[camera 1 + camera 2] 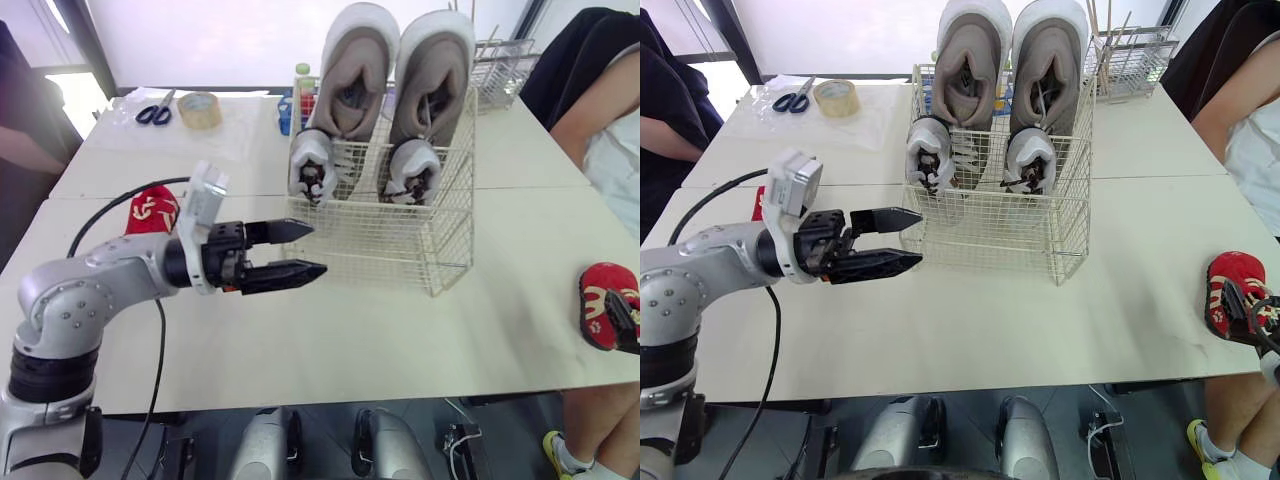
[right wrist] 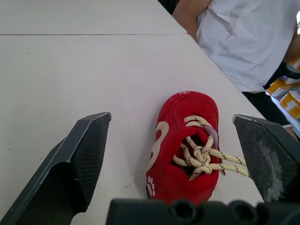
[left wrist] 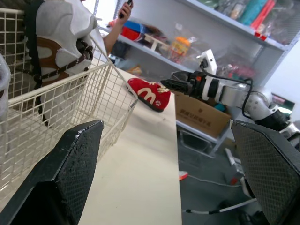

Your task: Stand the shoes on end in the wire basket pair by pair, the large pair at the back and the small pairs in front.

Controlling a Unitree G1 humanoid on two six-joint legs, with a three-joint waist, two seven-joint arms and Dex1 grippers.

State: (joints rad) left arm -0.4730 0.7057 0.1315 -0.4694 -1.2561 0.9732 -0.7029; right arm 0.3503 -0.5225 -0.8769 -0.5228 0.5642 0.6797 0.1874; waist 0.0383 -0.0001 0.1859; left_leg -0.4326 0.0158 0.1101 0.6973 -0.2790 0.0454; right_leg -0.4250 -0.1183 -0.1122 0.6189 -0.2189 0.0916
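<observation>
One red shoe (image 2: pixel 185 145) lies between the right gripper's (image 2: pixel 171 118) parted jaws; likely light, soft, so pinch its sides midway; left gripper's (image 1: pixel 318 250) jaws apart, empty.

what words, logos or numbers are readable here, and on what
"M" (yellow mark, seems so): side of the red shoe on the robot's right.
Print on the cardboard box: too blurred to read.
No text seen on the grey shoes, basket or tape roll.

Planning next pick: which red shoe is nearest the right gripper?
The right red shoe, at the table edge; the left red shoe lies by the left arm.
</observation>
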